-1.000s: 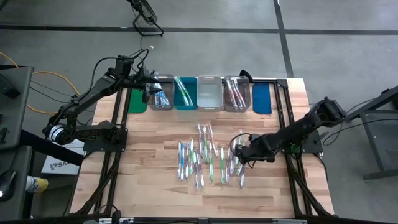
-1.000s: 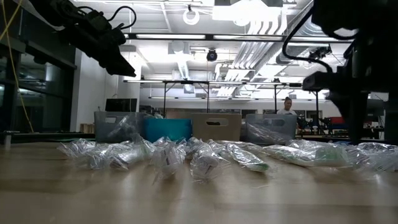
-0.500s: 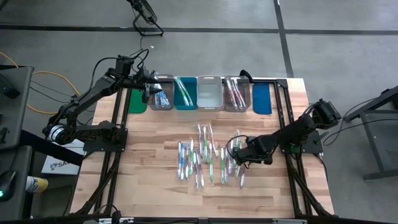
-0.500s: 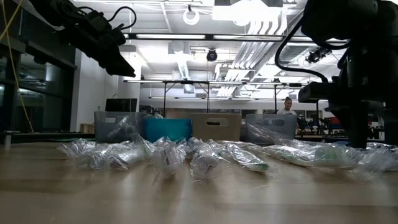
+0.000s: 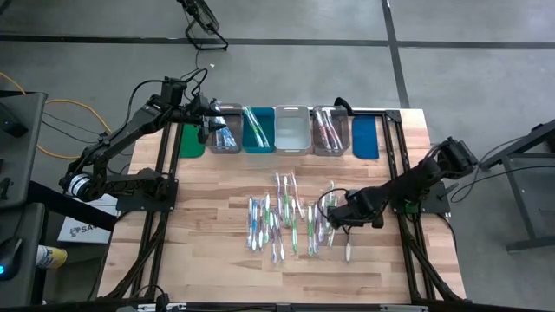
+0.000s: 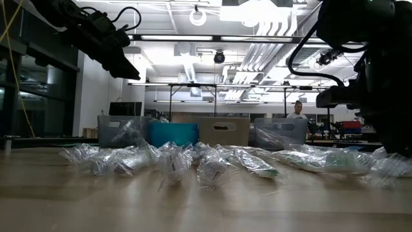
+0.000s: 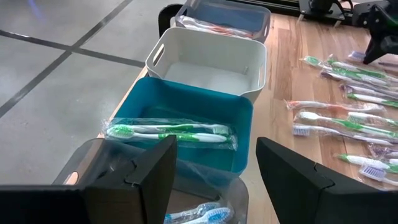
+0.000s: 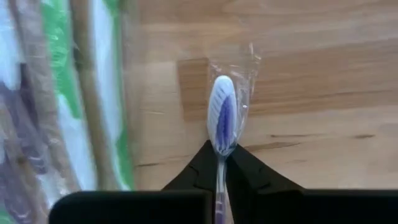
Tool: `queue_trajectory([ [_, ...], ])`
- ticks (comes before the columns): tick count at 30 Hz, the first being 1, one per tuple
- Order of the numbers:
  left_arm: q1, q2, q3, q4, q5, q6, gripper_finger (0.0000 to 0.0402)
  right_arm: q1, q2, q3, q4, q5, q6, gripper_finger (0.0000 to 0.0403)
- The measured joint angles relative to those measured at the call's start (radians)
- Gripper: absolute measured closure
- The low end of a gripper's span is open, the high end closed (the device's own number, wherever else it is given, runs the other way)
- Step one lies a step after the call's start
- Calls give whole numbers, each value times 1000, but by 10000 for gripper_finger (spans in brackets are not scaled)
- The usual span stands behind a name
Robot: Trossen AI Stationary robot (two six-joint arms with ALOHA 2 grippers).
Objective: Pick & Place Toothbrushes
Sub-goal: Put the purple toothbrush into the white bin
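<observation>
- Right wrist view: right hand (image 8: 221, 163) clenched on a purple-and-white toothbrush (image 8: 222, 119) in clear wrapper. The brush head points out to one side of the fingertips (image 8: 205, 163), its long axis across the fingers, and the handle runs back between them.
- High view: the same right hand (image 5: 336, 216) sits low at the right edge of the loose toothbrushes (image 5: 282, 217) scattered mid-bench. The held brush (image 5: 348, 250) trails from it toward the near edge of the bench (image 5: 208, 260).
- Destination: row of bins (image 5: 276, 130) along the far edge, well apart from the right hand, lying beyond the pile. Judged: the brush must be lifted and carried away from the near edge toward that row. Which bin takes purple cannot be told with certainty, though the grey bin (image 5: 329, 130) holds pinkish wrapped brushes.
- Left hand (image 5: 205, 128): released, fingers part open, hovering over the clear bin (image 5: 225, 132) at the row's left end, with the teal bin (image 7: 186, 118) holding green brushes just ahead.
- Nearer arm: right, by far, for the pile. Left, for the bins.
</observation>
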Motion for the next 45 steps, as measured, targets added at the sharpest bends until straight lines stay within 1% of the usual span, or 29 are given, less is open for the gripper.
queue_trajectory([
  [4, 0, 0, 0, 1, 0, -2, 183, -23, -78, 0, -32, 18, -45, 395],
  [8, 0, 0, 0, 9, 0, -2, 183, -80, -179, 1, -55, 109, -137, 396],
  [10, 0, 0, 0, 12, 0, -3, 183, -122, -233, 1, -47, 163, -219, 397],
  [13, 0, 0, 0, 12, 0, -5, 183, -198, -308, 1, -39, 215, -357, 397],
  [18, 0, 0, 0, 27, 0, -35, 183, -365, -409, 2, 13, 234, -613, 397],
  [21, 0, 0, 0, 38, 0, -59, 183, -485, -444, 3, 106, 228, -775, 398],
  [23, 0, 0, 0, 38, -1, -79, 183, -568, -456, 3, 175, 204, -878, 398],
  [28, 0, 0, 0, 40, -4, -105, 183, -754, -452, 3, 394, 69, -1102, 398],
  [32, 0, 0, 0, 40, -4, -124, 183, -869, -423, 4, 570, -15, -1225, 398],
  [35, 0, 0, 0, 40, -6, -149, 183, -943, -384, 21, 679, -86, -1275, 398],
  [39, 0, 0, 0, 40, -6, -161, 183, -1013, -284, 106, 681, -184, -1356, 399],
  [42, 0, 0, 0, 40, -6, -161, 183, -1033, -195, 198, 681, -249, -1414, 399],
  [45, 0, 0, 0, 45, -6, -165, 183, -1043, -102, 296, 658, -285, -1462, 399],
])
